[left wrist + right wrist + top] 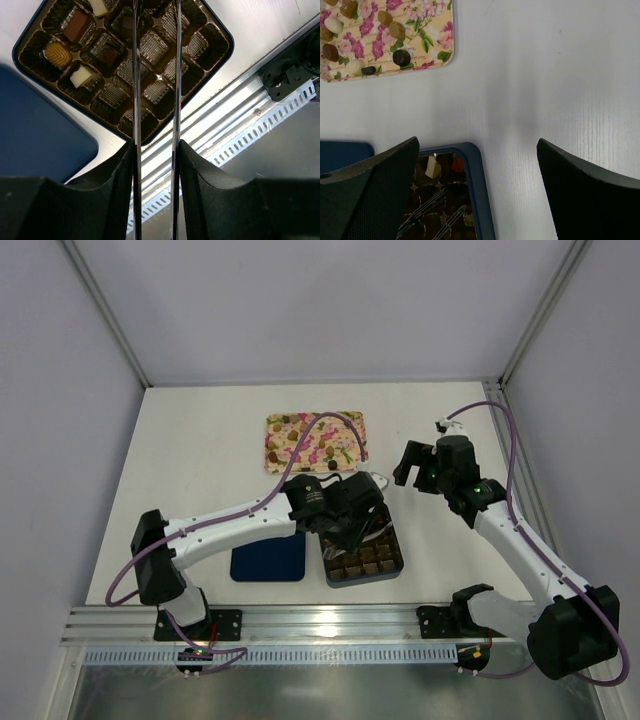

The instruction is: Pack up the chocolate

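Metal left fingers (135,100), narrowly parted, are hovering over the near-edge box (475,190) to seat chocolate (76,25); right fingers (375,190) are gaping, empty.

Left tool (155,20) narrowly parted; right tool (477,145) spread wide.

Glossy plastic box cells (152,47), matt table (545,75)

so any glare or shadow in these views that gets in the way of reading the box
left wrist: the glossy liner of the chocolate box throws small glints, but the chocolates read clearly; the black fingers are near featureless. right wrist: a soft grey shadow crosses the white table. top external: light is even, though the left arm hides part of the chocolate box.
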Controlling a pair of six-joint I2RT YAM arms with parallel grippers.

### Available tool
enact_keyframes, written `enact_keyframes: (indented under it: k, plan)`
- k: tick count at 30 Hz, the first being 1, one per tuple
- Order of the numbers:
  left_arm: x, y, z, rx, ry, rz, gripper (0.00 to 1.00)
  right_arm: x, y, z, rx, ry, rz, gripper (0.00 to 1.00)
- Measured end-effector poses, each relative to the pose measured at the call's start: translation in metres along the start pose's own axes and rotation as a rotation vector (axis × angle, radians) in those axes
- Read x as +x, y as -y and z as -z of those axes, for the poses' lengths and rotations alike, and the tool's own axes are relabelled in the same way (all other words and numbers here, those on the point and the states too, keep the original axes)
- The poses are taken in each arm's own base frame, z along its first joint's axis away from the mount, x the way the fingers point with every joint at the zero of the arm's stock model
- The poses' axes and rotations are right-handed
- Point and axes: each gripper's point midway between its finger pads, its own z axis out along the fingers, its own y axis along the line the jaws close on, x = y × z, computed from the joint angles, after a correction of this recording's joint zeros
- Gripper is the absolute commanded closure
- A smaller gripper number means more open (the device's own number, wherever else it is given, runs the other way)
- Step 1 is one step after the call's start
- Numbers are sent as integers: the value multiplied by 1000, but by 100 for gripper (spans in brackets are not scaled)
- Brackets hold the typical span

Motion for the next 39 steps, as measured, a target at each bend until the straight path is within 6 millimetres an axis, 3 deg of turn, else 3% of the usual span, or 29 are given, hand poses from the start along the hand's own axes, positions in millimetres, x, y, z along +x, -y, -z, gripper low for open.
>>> enact_keyframes:
  k: [5,8,11,13,17,21,24,31,36,39]
  plan:
    - [-4,-4,2,-21,21,1,64,0,0,1,-1,2,0,0]
    - [-18,-10,12,-37,71,14,64,-1,-2,2,-11,3,1,0]
    - [-41,-36,28,-60,138,80,64,0,-4,2,-22,0,3,0]
    - [-59,-73,39,-104,185,164,64,0,-5,3,-27,-4,8,0]
    - [-88,-186,60,-291,284,394,63,2,-10,4,-63,-18,17,0]
    - [-86,-291,67,-465,307,590,63,7,-20,6,-118,-43,17,0]
    - [-77,-350,55,-555,276,681,64,9,-25,7,-148,-56,18,0]
    - [-39,-441,9,-657,176,840,61,12,-32,9,-189,-74,21,0]
    - [-10,-479,-14,-694,123,929,58,12,-34,10,-203,-75,20,0]
    - [4,-496,-27,-706,91,963,49,10,-37,11,-219,-65,20,0]
